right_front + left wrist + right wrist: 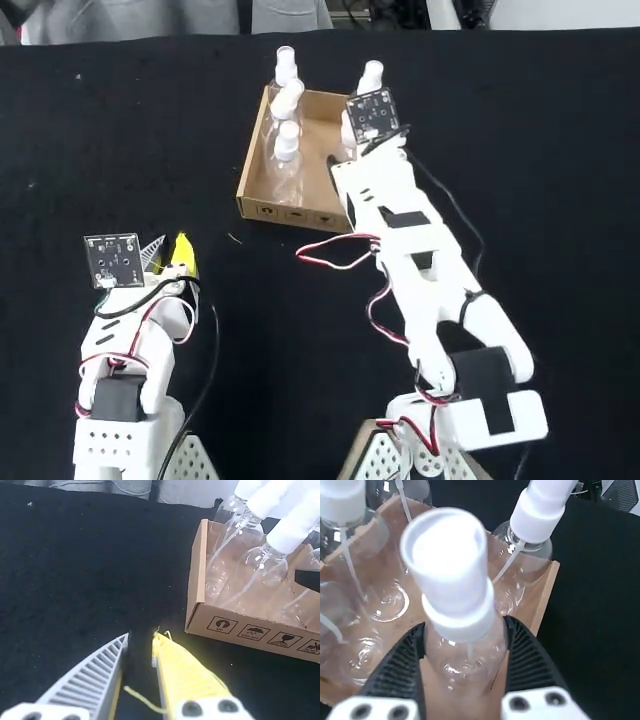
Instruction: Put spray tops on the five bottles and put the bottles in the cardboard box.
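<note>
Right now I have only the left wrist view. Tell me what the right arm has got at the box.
Observer: The right gripper is shut on a clear bottle. The bottle is upright within the cardboard box, by the wall on the right arm's side.
Operator: Confirm its top is on.
Observer: Its white spray top is on, as the right wrist view shows.
Operator: Report its neighbour.
Observer: Another topped bottle stands in the far corner just beyond it. I cannot tell whether the held one touches the box floor.
</note>
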Robot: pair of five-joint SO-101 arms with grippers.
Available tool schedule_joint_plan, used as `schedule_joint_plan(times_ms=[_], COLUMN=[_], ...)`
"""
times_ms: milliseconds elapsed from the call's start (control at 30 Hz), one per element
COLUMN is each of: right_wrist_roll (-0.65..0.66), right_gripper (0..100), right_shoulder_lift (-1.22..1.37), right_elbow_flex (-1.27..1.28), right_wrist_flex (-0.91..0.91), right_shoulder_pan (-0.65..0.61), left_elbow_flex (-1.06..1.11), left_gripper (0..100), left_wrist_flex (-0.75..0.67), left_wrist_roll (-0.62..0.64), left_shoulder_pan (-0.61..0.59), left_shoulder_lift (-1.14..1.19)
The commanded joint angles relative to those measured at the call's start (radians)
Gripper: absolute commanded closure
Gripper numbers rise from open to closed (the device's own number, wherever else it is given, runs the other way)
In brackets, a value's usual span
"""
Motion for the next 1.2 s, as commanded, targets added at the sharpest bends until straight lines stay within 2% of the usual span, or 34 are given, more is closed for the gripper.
schedule_joint_plan(times_ms=[0, 333, 1167], right_wrist_roll=[-0.006, -0.006, -0.006], right_gripper=[97.7, 97.2, 97.2], right_shoulder_lift=[0.001, 0.016, 0.018], right_elbow_flex=[-0.077, -0.07, -0.067], right_wrist_flex=[-0.035, -0.032, -0.026], right_shoulder_pan=[0.028, 0.028, 0.028], left_elbow_flex=[-0.021, -0.01, -0.01], left_gripper=[93, 93, 93], left_wrist_flex=[-0.021, -0.083, -0.083], left_wrist_roll=[-0.012, -0.009, -0.011], left_shoulder_pan=[-0.008, -0.088, -0.088], left_shoulder_lift=[-0.011, -0.011, -0.011])
